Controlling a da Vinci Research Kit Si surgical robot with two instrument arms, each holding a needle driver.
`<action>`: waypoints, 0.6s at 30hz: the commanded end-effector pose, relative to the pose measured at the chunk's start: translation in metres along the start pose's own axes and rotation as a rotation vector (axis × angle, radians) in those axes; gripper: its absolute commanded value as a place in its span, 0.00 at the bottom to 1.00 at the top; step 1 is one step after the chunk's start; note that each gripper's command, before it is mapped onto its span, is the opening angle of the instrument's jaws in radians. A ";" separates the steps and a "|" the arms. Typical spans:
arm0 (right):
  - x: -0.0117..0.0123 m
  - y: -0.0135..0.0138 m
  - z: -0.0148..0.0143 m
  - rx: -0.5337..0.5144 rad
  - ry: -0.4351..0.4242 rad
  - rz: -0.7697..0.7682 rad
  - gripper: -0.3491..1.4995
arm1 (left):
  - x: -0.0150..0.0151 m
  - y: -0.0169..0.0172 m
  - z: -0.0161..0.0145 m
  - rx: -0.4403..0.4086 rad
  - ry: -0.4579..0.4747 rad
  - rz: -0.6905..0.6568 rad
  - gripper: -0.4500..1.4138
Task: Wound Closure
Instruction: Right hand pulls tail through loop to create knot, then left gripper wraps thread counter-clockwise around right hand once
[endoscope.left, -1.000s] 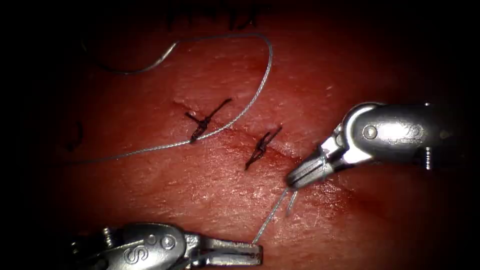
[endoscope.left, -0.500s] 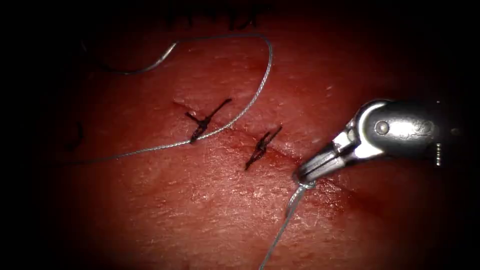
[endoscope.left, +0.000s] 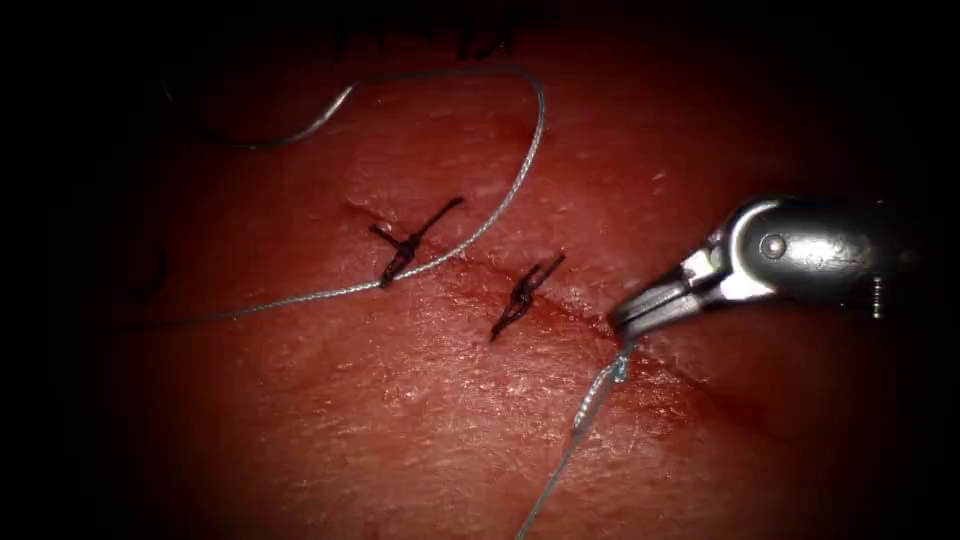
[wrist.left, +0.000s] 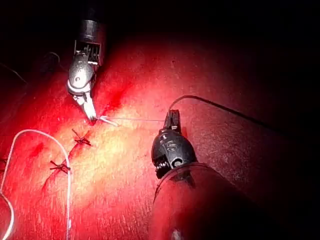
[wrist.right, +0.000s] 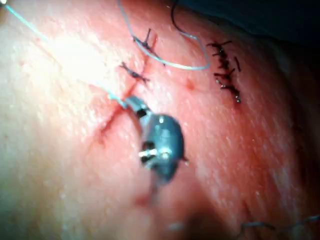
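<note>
We see the tissue (endoscope.left: 400, 420) under the lights, its cut (endoscope.left: 580, 310) running from upper left down to the right, with two dark knotted stitches (endoscope.left: 405, 245) already across it. The right tool (endoscope.left: 628, 318) comes in from the right, its jaws together at the cut, clamped on the thread (endoscope.left: 580, 415) just above a small knot (endoscope.left: 618, 368) sitting on the wound. From that knot the thread runs taut down to the lower edge. In the left wrist view we find the left tool (wrist.left: 172, 119) clamped on the other end of that strand, drawn straight across to the right tool (wrist.left: 91, 114). A long loose loop of thread lies across the upper left tissue, passing the first stitch. The needle (endoscope.left: 275, 135) rests at the top left, out of the tissue, held by neither tool.
</note>
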 end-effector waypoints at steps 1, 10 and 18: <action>-0.0009 0.0003 0.0006 -0.011 -0.008 0.005 0.00 | -0.0006 0.0004 0.0006 -0.004 0.000 0.002 0.00; -0.0025 0.0023 -0.0007 -0.136 -0.026 0.065 0.00 | -0.0017 0.0038 0.0012 -0.006 -0.002 0.016 0.00; -0.0025 0.0020 -0.0005 -0.155 0.000 0.112 0.00 | -0.0010 0.0037 0.0011 -0.010 -0.001 0.017 0.00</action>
